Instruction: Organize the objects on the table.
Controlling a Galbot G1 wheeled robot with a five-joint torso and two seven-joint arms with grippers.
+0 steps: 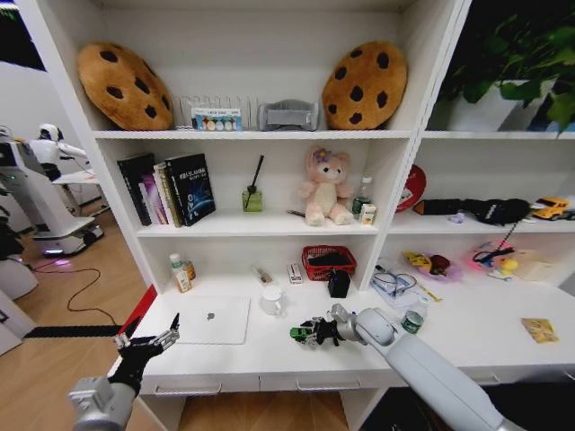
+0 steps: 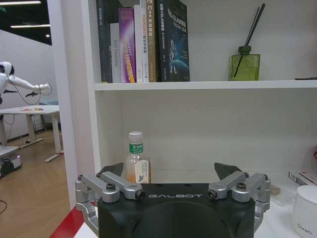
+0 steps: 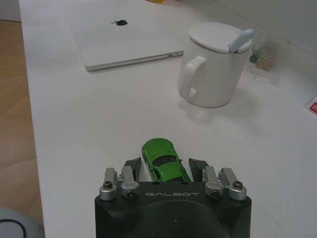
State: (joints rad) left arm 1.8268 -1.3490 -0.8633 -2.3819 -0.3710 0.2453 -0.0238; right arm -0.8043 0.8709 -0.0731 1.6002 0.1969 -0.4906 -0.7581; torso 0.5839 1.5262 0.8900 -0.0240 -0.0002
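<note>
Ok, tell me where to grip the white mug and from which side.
Judging by its pose, take the white mug across its round body from the side away from the handle. The lid and spoon block a grasp from above.

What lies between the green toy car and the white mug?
Nothing: in the right wrist view, bare table separates the green toy car from the white mug.

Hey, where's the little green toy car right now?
The green toy car sits between the right gripper's open fingers on the white desk, just in front of the white mug and right of the closed silver laptop.
</note>
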